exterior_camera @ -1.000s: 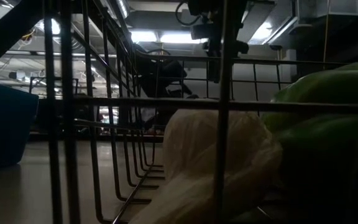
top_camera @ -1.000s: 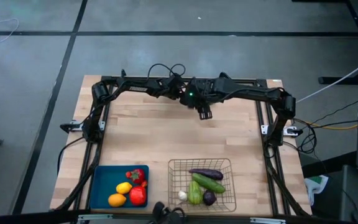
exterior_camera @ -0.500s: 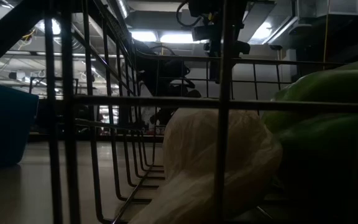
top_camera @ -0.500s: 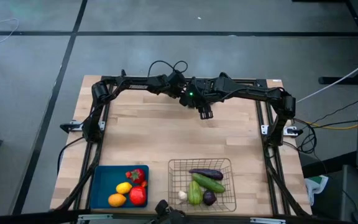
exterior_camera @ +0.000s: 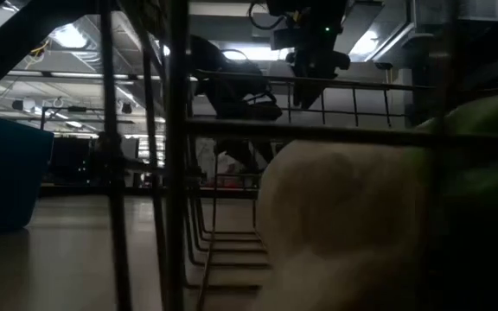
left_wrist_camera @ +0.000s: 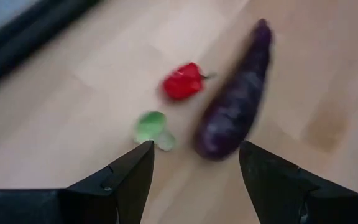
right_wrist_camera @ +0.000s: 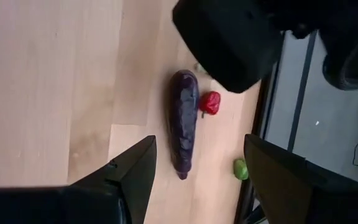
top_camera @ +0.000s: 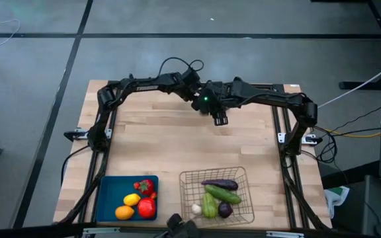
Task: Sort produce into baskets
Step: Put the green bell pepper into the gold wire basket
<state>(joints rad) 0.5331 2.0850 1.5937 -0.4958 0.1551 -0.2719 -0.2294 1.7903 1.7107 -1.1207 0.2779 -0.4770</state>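
Seen from above, both arms meet over the upper middle of the wooden table. The left gripper and the right gripper hang there side by side, above the boards. In each wrist view the two dark fingers stand apart with nothing between them, so both claws are open and empty.

Below the left gripper, in its wrist view, a purple eggplant lies on the wood, with a small red pepper just beside it and a small green piece near both. The right wrist view shows the same eggplant.

At the lower edge of the overhead frame sit the two bins. The blue tray, lower left, holds a lemon, an orange and red produce. The wire basket, just to its right, holds an eggplant, a cucumber, a green pepper and white garlic.
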